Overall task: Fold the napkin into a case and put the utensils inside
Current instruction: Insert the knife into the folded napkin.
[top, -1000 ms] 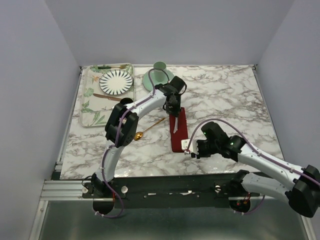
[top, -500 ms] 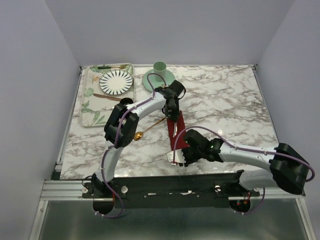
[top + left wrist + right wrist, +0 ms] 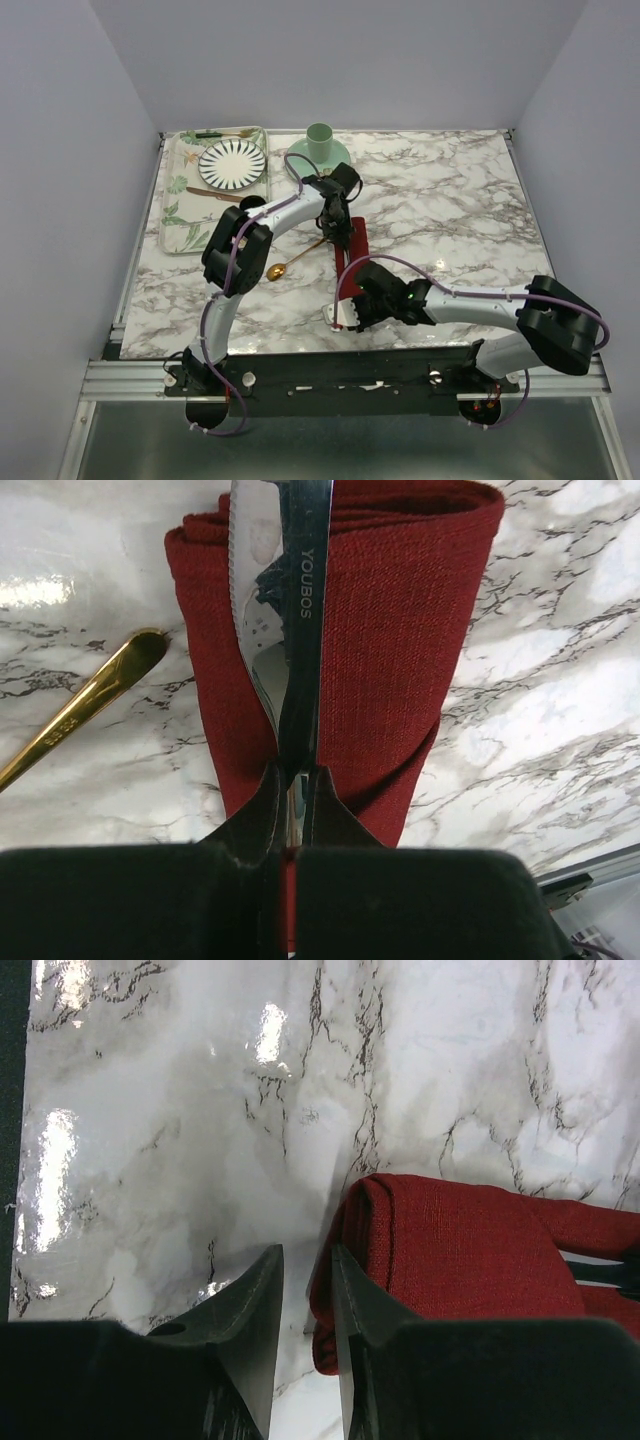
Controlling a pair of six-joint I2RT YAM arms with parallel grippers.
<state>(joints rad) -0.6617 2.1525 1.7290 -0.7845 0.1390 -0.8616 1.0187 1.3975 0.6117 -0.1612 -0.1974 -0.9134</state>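
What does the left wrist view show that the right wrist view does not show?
Only the left wrist view clearly shows the knife, clamped in the left gripper over the folded napkin, and the gold spoon beside it. Only the right wrist view shows the right gripper, slightly open, next to the napkin's end. Both show the red napkin and the marble table.

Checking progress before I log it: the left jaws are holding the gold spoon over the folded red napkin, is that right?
Not quite. The left gripper holds the silver knife, not the gold spoon, over the folded red napkin, with its jaws shut on it. The left wrist view shows this; the gold spoon lies on the marble beside the napkin.
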